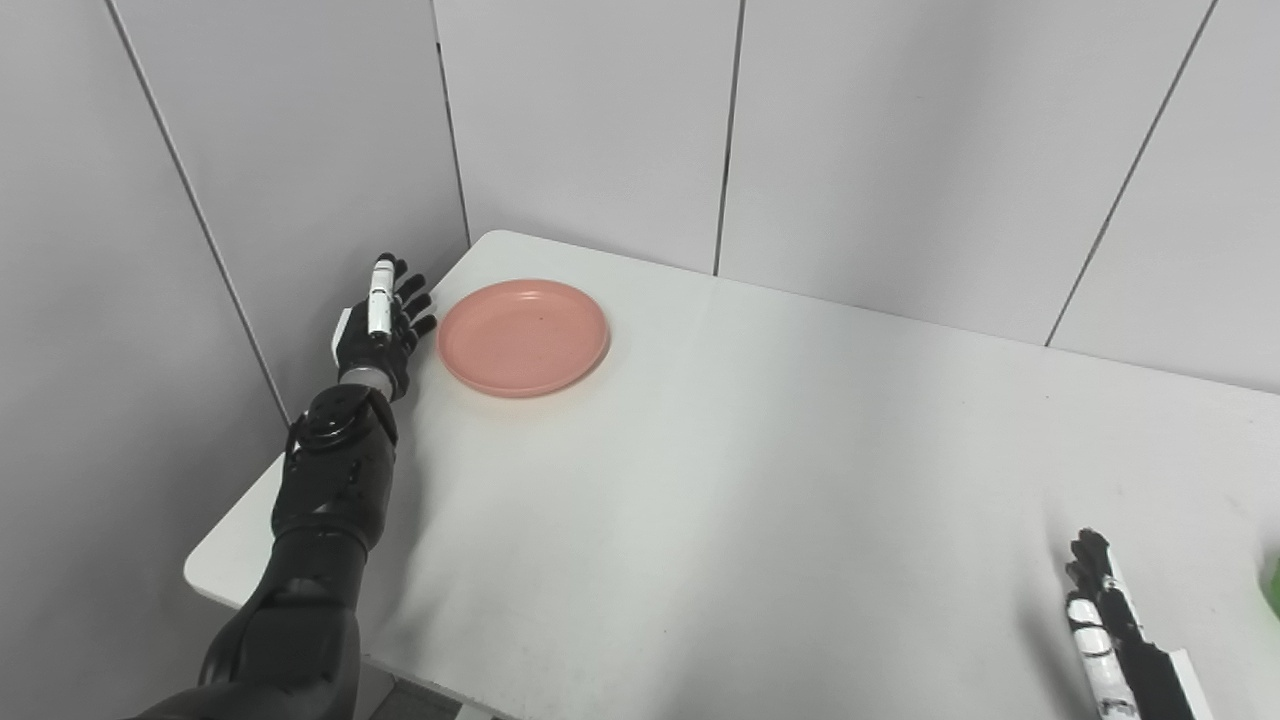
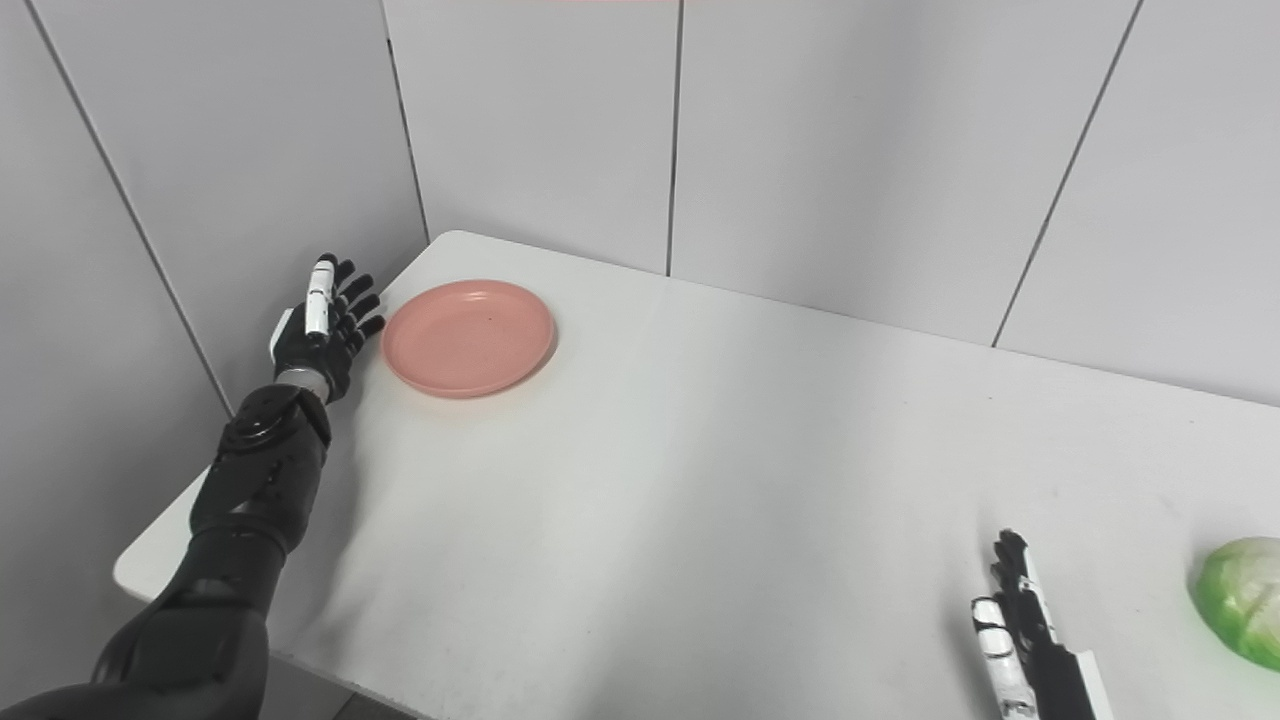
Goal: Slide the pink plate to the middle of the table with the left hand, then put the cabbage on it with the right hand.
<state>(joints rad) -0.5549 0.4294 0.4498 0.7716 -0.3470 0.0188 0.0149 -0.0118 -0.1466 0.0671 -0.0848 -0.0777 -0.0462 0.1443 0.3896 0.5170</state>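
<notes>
Pink round plastic plate (image 1: 523, 337) is seen lying flat near the far left corner of the white rectangular table (image 1: 760, 480), well away from the table's middle. Nothing is carried on the plate.

At the plate's left rim, the black left hand (image 1: 382, 325) is held at the table's left edge, with its fingers spread apart and stretched towards the far wall. No object is gripped by it. Its fingertips (image 1: 424, 325) are found just beside the plate's rim; whether the rim is actually touched cannot be told from either view. The black forearm is extended up from the bottom left, along the table's left edge.

Near the bottom right, the black-and-white right hand (image 2: 1012, 606) is seen over the table's near side, partly cut off by the lower edge. Its fingers are held straight and close together, pointing away from the robot, and nothing is grasped.

A pale green round cabbage (image 2: 1240, 600) is set on the table at the far right, near the right hand but apart from it, and well apart from the plate. In the left eye view only a green sliver of it is shown at the right edge.

Grey panelled walls (image 1: 900, 140) are seen behind the table.
</notes>
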